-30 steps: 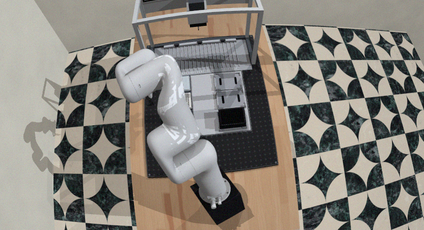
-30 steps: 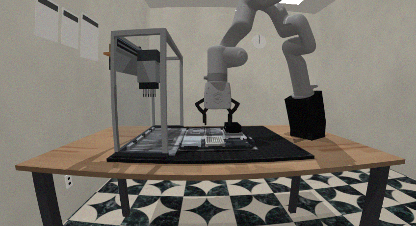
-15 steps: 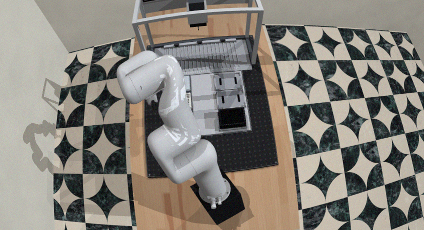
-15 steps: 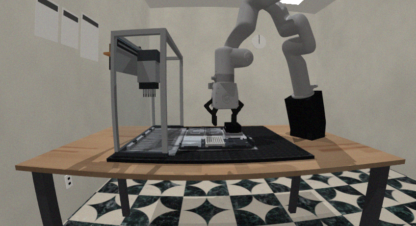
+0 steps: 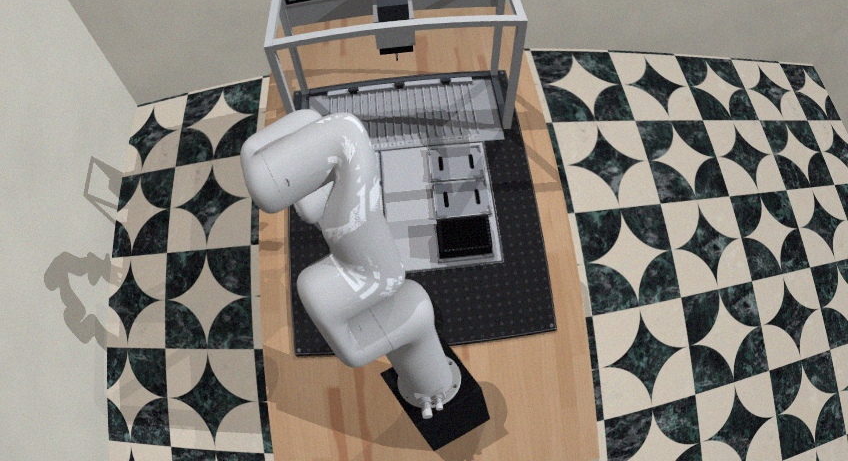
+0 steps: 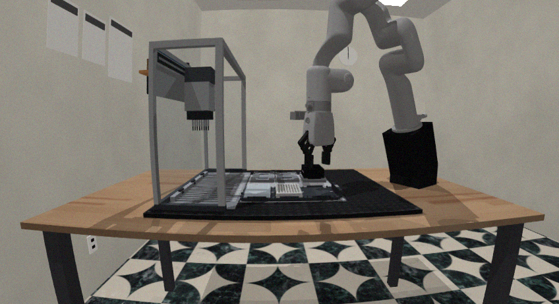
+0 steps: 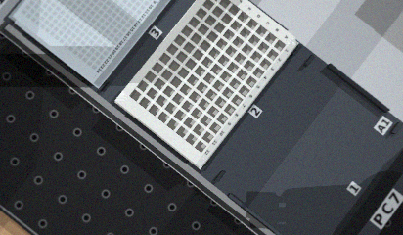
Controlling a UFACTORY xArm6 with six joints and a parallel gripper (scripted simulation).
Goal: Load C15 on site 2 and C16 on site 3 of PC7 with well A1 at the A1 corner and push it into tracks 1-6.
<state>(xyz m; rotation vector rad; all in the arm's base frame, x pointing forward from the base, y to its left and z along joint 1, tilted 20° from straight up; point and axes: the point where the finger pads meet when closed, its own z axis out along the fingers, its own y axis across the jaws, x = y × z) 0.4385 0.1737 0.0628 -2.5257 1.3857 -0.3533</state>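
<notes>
Tool (image 6: 316, 152) is hanging open with nothing between its fingers, above the near end of the carrier, centre of the exterior view. Its fingers aren't showing in the wrist view.

PC7 (image 7: 306, 147) is lying on the apron, running diagonally across the wrist view from upper left to lower right, label at lower right. C15 (image 7: 208, 78) is sitting on site 2, upper centre, looking flat inside the locators. C16 (image 7: 86, 34) is sitting on site 3, upper left, partly cut off by the frame edge. Site 1 (image 7: 331, 157) is showing bare dark surface at right, A1 mark at its right corner.

C51 (image 5: 464, 237) is sitting in the nearest nest, right of centre in the top view. The two nests (image 5: 457, 180) above it are showing their floors. Rails (image 5: 410, 108) are lying under the frame (image 5: 279, 58), top centre. The arm is covering most of the carrier in the top view.
</notes>
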